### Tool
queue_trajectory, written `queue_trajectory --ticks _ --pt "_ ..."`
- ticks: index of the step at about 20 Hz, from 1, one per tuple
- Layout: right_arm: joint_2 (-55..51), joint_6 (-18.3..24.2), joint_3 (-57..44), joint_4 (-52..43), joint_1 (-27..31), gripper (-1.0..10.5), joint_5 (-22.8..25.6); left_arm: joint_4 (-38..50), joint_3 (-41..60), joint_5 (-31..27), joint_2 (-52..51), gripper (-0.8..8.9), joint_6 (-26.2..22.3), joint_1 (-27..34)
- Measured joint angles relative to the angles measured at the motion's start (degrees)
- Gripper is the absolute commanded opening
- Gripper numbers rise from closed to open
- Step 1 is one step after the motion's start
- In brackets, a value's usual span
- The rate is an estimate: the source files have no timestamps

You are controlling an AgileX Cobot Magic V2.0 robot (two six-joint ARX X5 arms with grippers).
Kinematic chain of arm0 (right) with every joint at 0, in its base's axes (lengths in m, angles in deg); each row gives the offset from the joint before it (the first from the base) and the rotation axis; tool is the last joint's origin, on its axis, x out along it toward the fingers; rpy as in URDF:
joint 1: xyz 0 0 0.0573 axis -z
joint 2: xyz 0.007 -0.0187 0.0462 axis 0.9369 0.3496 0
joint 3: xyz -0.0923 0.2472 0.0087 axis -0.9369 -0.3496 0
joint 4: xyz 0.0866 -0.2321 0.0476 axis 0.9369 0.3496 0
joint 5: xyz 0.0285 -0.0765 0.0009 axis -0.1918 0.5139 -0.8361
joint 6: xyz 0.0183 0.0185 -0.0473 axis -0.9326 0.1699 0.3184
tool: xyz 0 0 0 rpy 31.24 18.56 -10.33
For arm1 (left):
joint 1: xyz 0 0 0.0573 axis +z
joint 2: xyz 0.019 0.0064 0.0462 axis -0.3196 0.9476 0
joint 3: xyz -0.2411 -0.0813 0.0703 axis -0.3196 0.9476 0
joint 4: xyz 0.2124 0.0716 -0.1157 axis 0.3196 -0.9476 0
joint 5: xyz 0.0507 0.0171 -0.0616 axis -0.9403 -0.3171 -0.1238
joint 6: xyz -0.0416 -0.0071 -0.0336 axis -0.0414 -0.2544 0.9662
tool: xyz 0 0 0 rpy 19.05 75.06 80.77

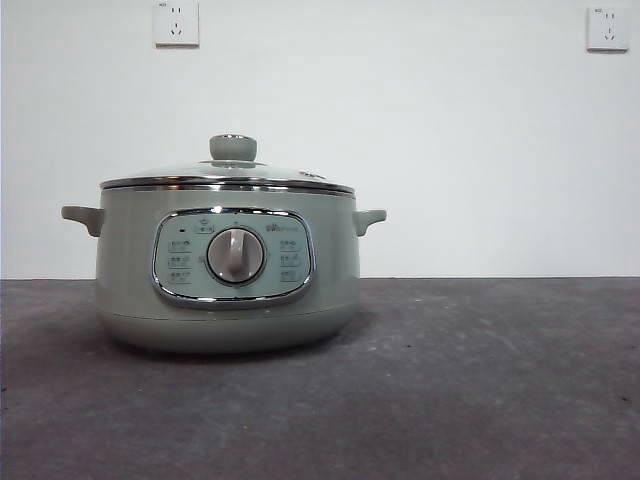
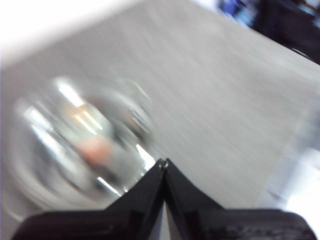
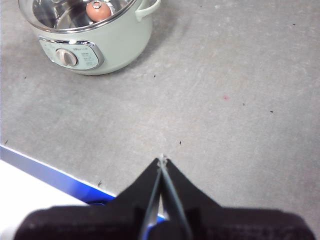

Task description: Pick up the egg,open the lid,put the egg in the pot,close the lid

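Sage-green pot [image 1: 228, 280] stood on the grey desk [image 1: 480, 380], glass lid [image 1: 228, 176] seated on its rim. Reddish-brown egg [image 3: 97, 11] lay inside the pot, visible through the lid. Left claw [image 2: 163, 162] moved high up, clear of the pot, jaws together, view blurred. Right claw [image 3: 162, 160] hovered over bare desk, well apart from the pot, jaws together, holding nothing.

Right claw [image 3: 162, 161] closed over bare table [image 3: 225, 100]; egg [image 3: 97, 11] inside lidded pot [image 3: 100, 47], well apart.
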Motion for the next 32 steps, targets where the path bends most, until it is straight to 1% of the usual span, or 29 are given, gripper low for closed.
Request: queue_trajectory --ticks 3,6,8,10,12,16,19,21,23,24,27,32 --pt "0.0 0.0 0.0 0.0 0.0 0.0 0.0 13.6 5.0 0.3 -6.5 -0.03 -5.5 6.7" --pt "0.0 0.0 0.0 0.0 0.0 0.0 0.0 24.7 15.4 1.0 -15.6 -0.03 -7.2 12.7" --pt "0.0 0.0 0.0 0.0 0.0 0.0 0.0 29.7 24.7 -1.7 -22.6 -0.03 -7.7 16.2" --pt "0.0 0.0 0.0 0.0 0.0 0.0 0.0 33.8 34.9 -4.8 -27.9 -0.03 -7.8 18.2" --pt "0.0 0.0 0.0 0.0 0.0 0.0 0.0 38.5 46.2 -4.9 -33.4 -0.03 -7.3 19.3" --pt "0.0 0.0 0.0 0.0 0.0 0.0 0.0 50.6 66.1 -4.9 -43.3 -0.03 -2.7 20.0" --pt "0.0 0.0 0.0 0.0 0.0 0.0 0.1 52.2 76.9 -6.3 -48.6 -0.03 1.1 20.3" --pt "0.0 0.0 0.0 0.0 0.0 0.0 0.1 52.2 81.3 -8.5 -52.2 -0.03 3.5 20.3" --pt "0.0 0.0 0.0 0.0 0.0 0.0 0.1 52.0 84.5 -9.3 -55.9 -0.03 5.5 20.3" --pt "0.0 0.0 0.0 0.1 0.0 0.0 0.1 49.4 84.6 -9.5 -57.0 -0.03 6.3 20.3" --pt "0.0 0.0 0.0 0.1 0.0 0.0 0.1 47.5 84.6 -10.4 -57.2 -0.03 7.4 20.4" --pt "0.0 0.0 0.0 0.1 0.0 0.0 0.2 47.1 84.6 -9.3 -57.2 -0.03 8.1 20.4"
